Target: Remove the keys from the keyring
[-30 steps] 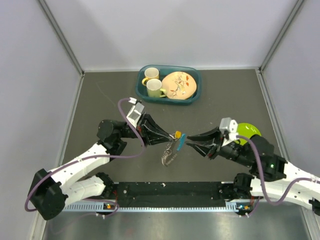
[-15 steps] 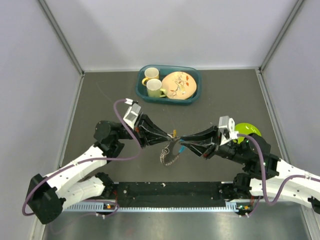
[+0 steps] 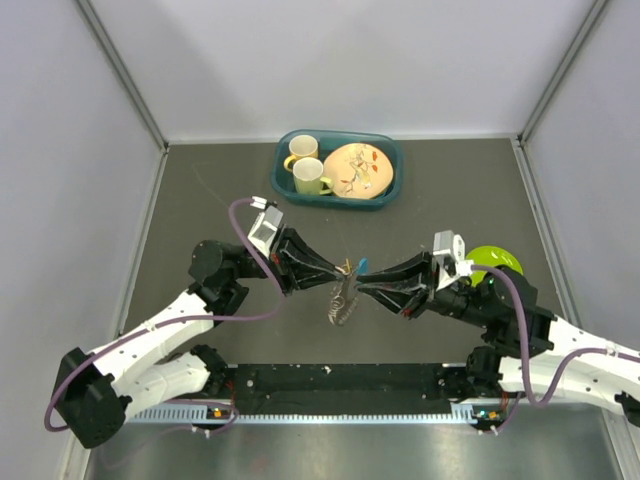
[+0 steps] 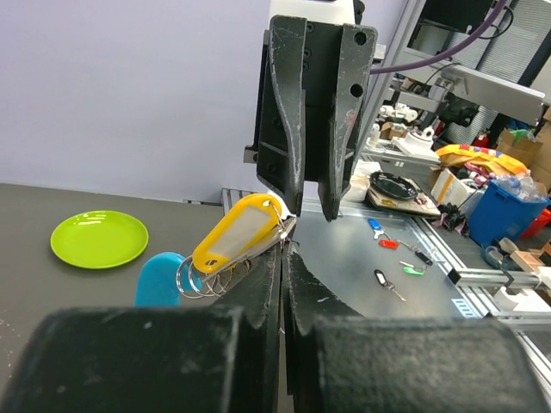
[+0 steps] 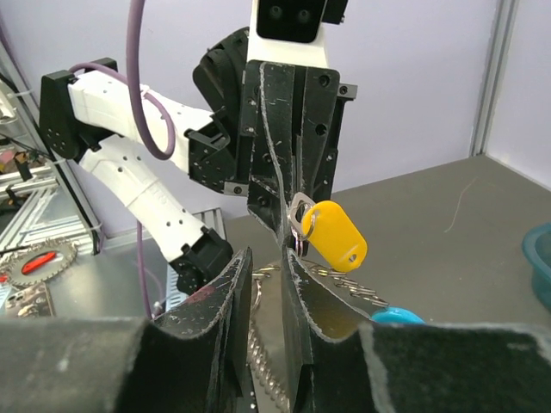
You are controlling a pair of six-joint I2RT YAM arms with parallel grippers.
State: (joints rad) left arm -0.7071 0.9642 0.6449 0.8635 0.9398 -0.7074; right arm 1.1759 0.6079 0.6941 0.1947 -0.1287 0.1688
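The left gripper [image 3: 341, 268] is clenching the thin silvery wire keyring [image 4: 201, 280]. It is holding the small bunch of silvery metal keys [image 3: 345, 285], with their orange-yellow and teal-blue plastic tags, off the table on the near side of the teal rectangular plastic tub [image 3: 340, 203]. The right gripper [image 3: 361, 285] is meeting the bunch from the tub's near right, jaws narrowly parted; whether they are pinching anything, I cannot tell.

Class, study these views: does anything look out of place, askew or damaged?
Nothing looks spilled or broken. One oddity: the keys hang in mid-air, pinched by the left claw, with the yellow tag tilted and the right claw meeting it tip to tip.
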